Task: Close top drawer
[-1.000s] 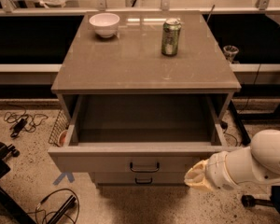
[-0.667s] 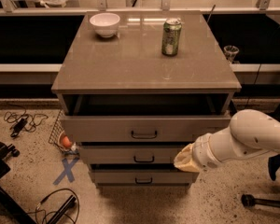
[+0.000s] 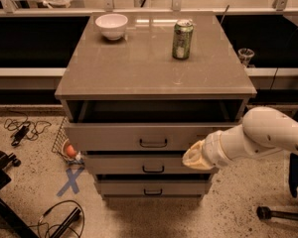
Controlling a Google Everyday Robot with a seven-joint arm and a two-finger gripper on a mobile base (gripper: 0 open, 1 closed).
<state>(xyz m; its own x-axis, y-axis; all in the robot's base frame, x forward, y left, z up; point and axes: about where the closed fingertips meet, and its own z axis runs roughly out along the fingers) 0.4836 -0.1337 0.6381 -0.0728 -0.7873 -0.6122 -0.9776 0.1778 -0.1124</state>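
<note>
The top drawer [image 3: 114, 136] is the uppermost of three in a grey-brown cabinet, with a small dark handle [image 3: 153, 143] at its centre. Its front stands only a little out from the cabinet, and a dark gap shows between it and the cabinet top [image 3: 139, 68]. My gripper [image 3: 196, 156] is the cream-coloured end of the white arm [image 3: 268, 133]. It lies against the drawer fronts to the right of the handle, at the lower edge of the top drawer.
A white bowl [image 3: 111, 25] and a green can [image 3: 182, 32] stand on the cabinet top. Two shallower drawers [image 3: 149, 168] sit below. On the floor at the left are a wire basket [image 3: 59, 138], cables [image 3: 22, 129] and a blue tape cross [image 3: 71, 181].
The top drawer went from wide open to almost fully in. My arm moved in toward the cabinet along with it.
</note>
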